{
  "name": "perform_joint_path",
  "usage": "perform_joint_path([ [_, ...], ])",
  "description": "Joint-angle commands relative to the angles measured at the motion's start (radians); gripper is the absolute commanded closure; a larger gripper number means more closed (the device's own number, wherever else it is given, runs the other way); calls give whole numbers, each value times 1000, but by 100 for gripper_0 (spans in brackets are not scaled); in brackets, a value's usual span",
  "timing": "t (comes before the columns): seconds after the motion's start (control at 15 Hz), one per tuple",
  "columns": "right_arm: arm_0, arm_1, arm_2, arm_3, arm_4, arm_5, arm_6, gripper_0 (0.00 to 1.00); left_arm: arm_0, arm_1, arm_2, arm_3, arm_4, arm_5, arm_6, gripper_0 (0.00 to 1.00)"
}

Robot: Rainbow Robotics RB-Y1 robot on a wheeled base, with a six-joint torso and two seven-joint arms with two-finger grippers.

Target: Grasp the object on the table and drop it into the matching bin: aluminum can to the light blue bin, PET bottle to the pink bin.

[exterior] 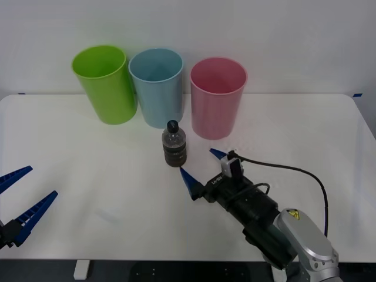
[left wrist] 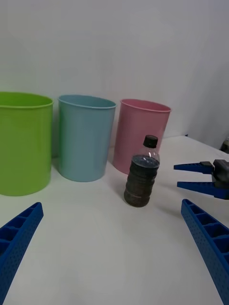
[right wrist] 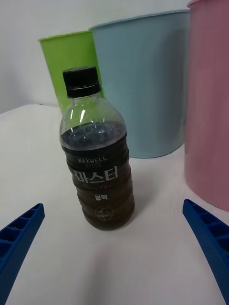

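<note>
A small PET bottle [exterior: 174,148] with a black cap and dark brown lower half stands upright on the white table [exterior: 88,188], in front of the gap between the light blue bin [exterior: 157,87] and the pink bin [exterior: 217,97]. My right gripper [exterior: 202,165] is open, low over the table just short of the bottle, its blue fingers spread wider than it. In the right wrist view the bottle [right wrist: 97,152] stands ahead between the open fingertips [right wrist: 205,228]. My left gripper [exterior: 23,198] waits open at the table's left front edge, and its wrist view shows the bottle [left wrist: 142,173].
A lime green bin [exterior: 106,82] stands left of the light blue one; all three stand in a row along the table's back. A black cable runs from the right wrist. The white wall lies behind the bins.
</note>
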Motion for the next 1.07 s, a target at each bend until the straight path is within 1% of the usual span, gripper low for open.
perform_joint_path([
  [0.07, -14, 21, 30, 0, 21, 45, 0, 0, 0, 0, 0, 0, 0, 0, 0, 0],
  [0.2, -52, 28, 45, 46, 16, 56, 0, 0, 0, 0, 0, 0, 0, 0, 0, 0],
  [0.33, -132, 44, 40, 146, 12, 48, 6, 0, 0, 0, 0, 0, 0, 0, 0, 0],
  [1.07, -364, 117, 7, 430, -4, 62, 32, 0, 0, 0, 0, 0, 0, 0, 0, 0],
])
